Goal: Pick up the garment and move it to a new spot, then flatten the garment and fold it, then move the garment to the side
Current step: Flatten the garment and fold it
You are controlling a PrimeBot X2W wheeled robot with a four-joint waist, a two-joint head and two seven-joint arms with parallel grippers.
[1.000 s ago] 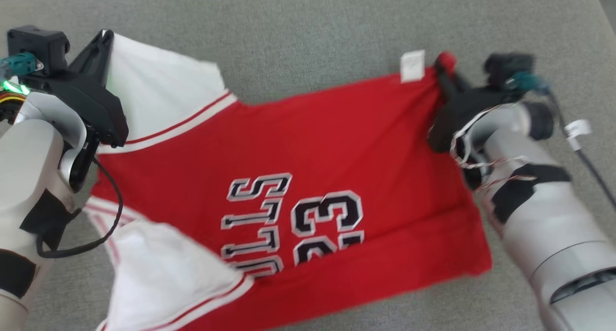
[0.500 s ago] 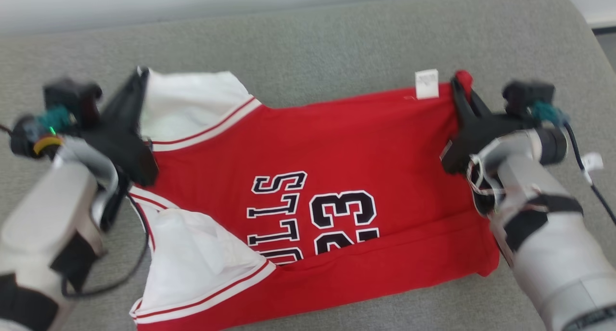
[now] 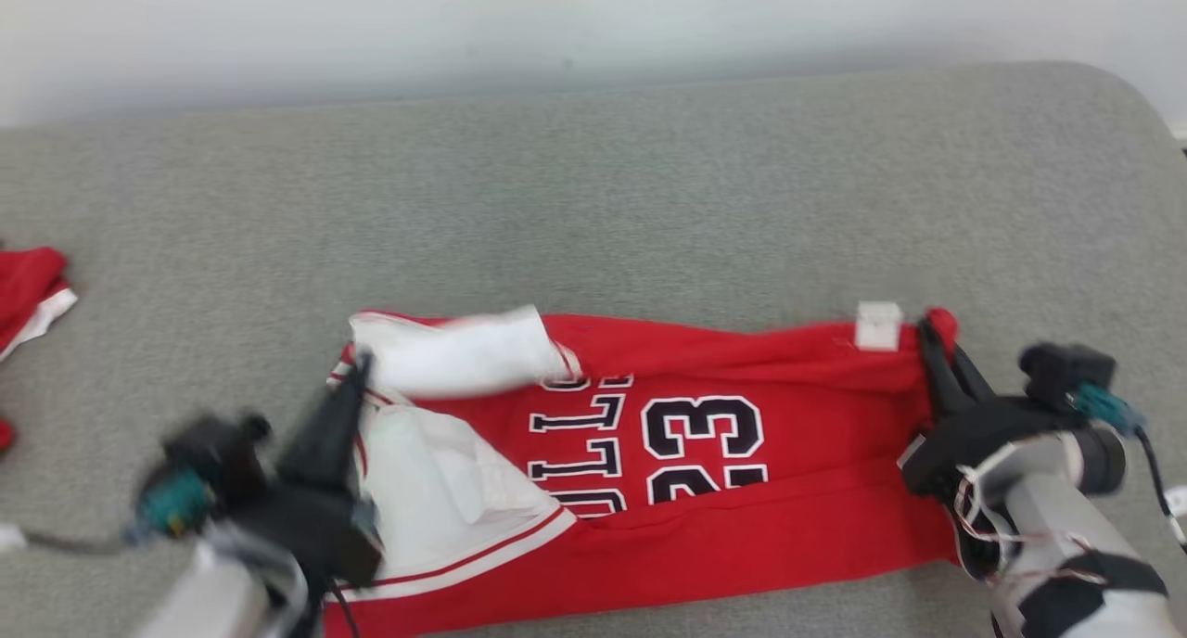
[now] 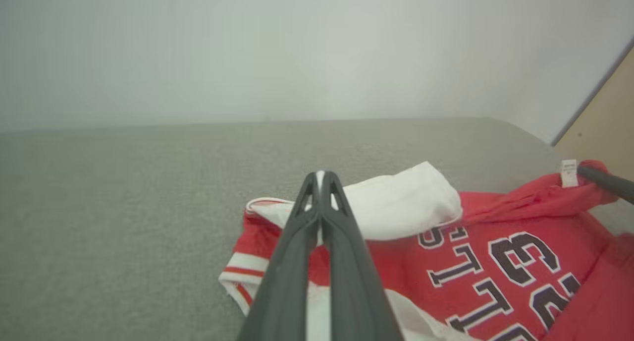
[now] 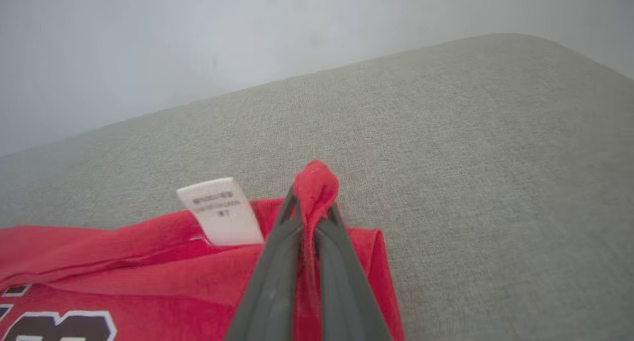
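Garment: a red sleeveless jersey with a black "23" outlined in white and part of a team name in the same lettering beside it.
Trim: white bands with thin red stripes run along the openings at the robot's left end.
Inside face: a white lining is turned out at that end, one flap lying over the top of the lettering and another spread below it.
Label: a small white tag stands at the far edge near the right end, with print too small to read.
Lie of the cloth: it stretches left to right across the near part of the surface. The far edge is drawn up into a soft ridge between the two arms, and the near edge lies on the fabric.
Left fingers: pressed together on the white-trimmed end. In the left wrist view a sliver of white cloth shows between them.
Right fingers: clamped on the red corner just beside the tag. In the right wrist view a nub of red cloth pokes up past their tips.
Surface: a grey woven upholstered surface, wide, with a rounded far right corner.
Other cloth: a bundle of red and white fabric lies at the far left edge, well apart from the jersey.
Room: a plain pale wall rises behind. A tan panel shows at the right of the left wrist view.
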